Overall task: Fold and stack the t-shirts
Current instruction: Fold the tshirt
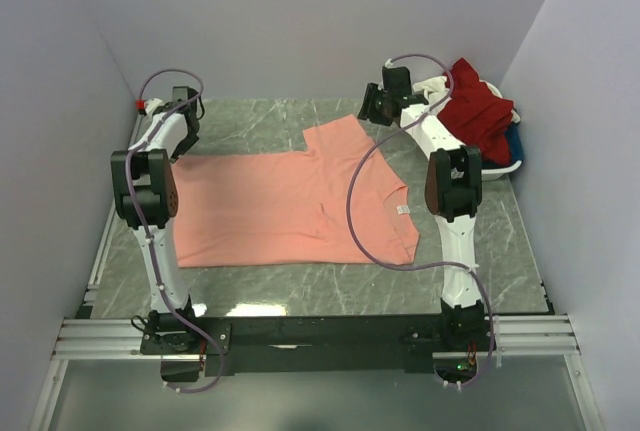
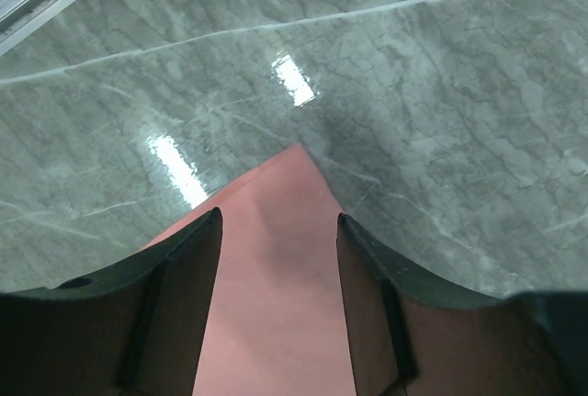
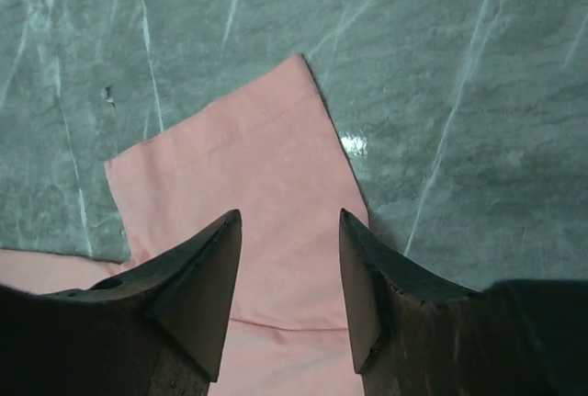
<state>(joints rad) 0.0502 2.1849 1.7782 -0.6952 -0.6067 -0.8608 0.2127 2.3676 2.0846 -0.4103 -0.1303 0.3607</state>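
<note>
Top external is filled by the grey table [image 1: 250, 116], on which the salmon-pink t-shirt [image 1: 290, 206] is laid out, judged soft, light and limp, best pinched at its far edge, where the left gripper [image 2: 278, 231] is poised, jaws apart, over its corner and the right gripper [image 3: 289, 226] likewise over its sleeve.

Beneath the left gripper [image 2: 278, 215] the salmon-pink t-shirt [image 2: 276, 267] is soft, matt, smooth cloth. Ahead of it the table [image 2: 413, 74] is glossy, grey-green and marbled, with bright glints. The fingers [image 3: 197, 295] of the right gripper [image 3: 289, 213] look matt black plastic, faintly scuffed.
</note>
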